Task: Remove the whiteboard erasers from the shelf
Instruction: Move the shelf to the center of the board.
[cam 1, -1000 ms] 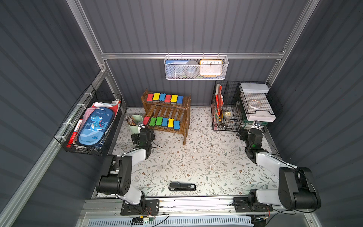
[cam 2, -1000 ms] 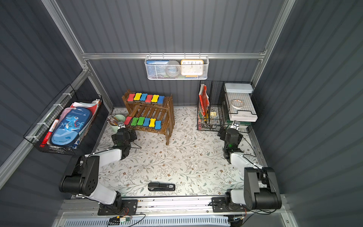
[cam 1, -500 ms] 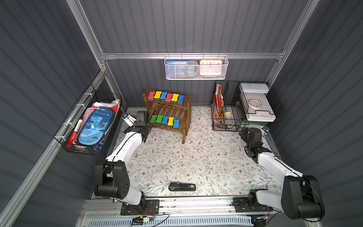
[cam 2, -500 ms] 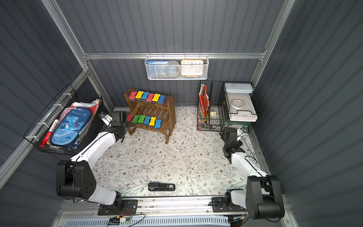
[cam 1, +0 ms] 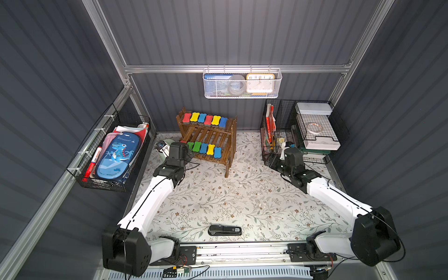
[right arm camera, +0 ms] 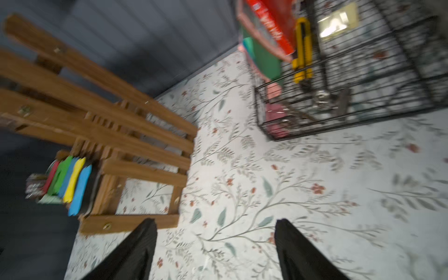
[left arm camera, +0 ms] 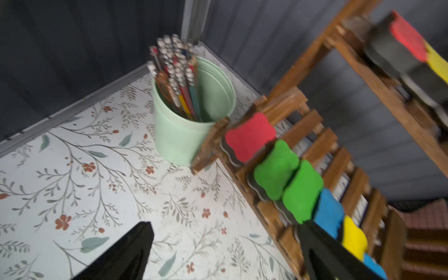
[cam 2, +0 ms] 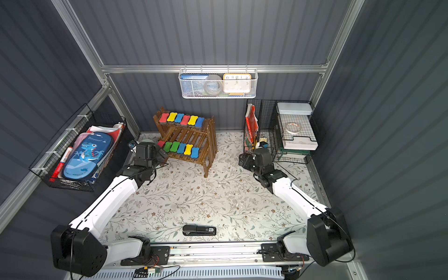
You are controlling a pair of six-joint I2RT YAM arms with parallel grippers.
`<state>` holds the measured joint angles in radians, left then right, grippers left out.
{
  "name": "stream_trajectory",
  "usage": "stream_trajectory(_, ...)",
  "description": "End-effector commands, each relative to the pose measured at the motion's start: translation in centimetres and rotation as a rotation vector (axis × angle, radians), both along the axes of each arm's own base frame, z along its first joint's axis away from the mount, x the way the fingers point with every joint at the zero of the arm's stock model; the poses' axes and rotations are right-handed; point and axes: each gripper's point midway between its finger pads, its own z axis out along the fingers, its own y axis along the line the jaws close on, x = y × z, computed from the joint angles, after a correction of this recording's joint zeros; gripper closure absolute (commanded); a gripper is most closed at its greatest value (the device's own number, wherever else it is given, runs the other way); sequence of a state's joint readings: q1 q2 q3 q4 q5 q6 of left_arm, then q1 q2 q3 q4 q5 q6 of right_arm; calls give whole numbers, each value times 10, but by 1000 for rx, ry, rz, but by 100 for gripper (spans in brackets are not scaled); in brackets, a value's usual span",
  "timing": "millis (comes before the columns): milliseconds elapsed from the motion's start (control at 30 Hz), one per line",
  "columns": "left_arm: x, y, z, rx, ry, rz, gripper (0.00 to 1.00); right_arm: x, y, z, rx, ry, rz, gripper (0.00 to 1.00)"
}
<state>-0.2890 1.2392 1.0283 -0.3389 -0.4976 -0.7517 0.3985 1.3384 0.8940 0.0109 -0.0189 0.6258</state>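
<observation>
Top views: all twelve erasers (cam 1: 204, 119) sit on the shelf (cam 1: 211, 134), six per tier, side by side, long axes running front to back. The left gripper (cam 1: 189, 154) is at the left end of the lower row (cam 1: 204, 148). The right gripper (cam 1: 271, 162) is well apart, beside the wire rack (cam 1: 278, 135). Left arm is nearer.

Left wrist: jaws wide apart, empty. The red eraser (left arm camera: 249, 137), last in the lower row, lies just ahead. One finger (left arm camera: 322, 252) overlaps the shelf front; contact unclear through blur.

Right wrist: jaws apart, empty. Only this view shows the lower row edge-on, from the shelf's end.
</observation>
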Motion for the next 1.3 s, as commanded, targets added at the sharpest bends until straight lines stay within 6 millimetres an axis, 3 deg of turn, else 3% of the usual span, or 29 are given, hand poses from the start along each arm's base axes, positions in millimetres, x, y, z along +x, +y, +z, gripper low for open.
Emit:
stream_trajectory(0, -15, -20, 4, -40, 7, -87, 1, -3, 47, 21, 24, -34, 144, 19)
stream_trajectory(167, -22, -46, -2, -104, 64, -226, 1, 3, 101, 29, 50, -35, 226, 27)
stream_trajectory(333, -35, -58, -5, -138, 70, -309, 1, 19, 136, 28, 93, -16, 205, 31)
stream_trajectory(467, -42, -59, 1, -118, 72, -344, 1, 27, 157, 18, 12, 45, 188, 33)
stream_trajectory(633, -47, -59, 5, -101, 67, -368, 1, 38, 160, 12, 32, 51, 122, 33)
stream_trajectory(767, -48, -59, 5, -80, 64, -389, 1, 44, 161, 39, -20, -92, 149, 34)
stream_trajectory(867, -48, -61, 3, -73, 72, -403, 1, 52, 156, 45, -89, -132, 144, 33)
stream_trajectory(1100, -45, -63, -3, -63, 99, -416, 1, 63, 159, 23, -90, -45, 124, 35)
stream_trajectory(1267, -44, -64, -5, -60, 103, -417, 1, 74, 164, 15, -112, -13, 100, 48)
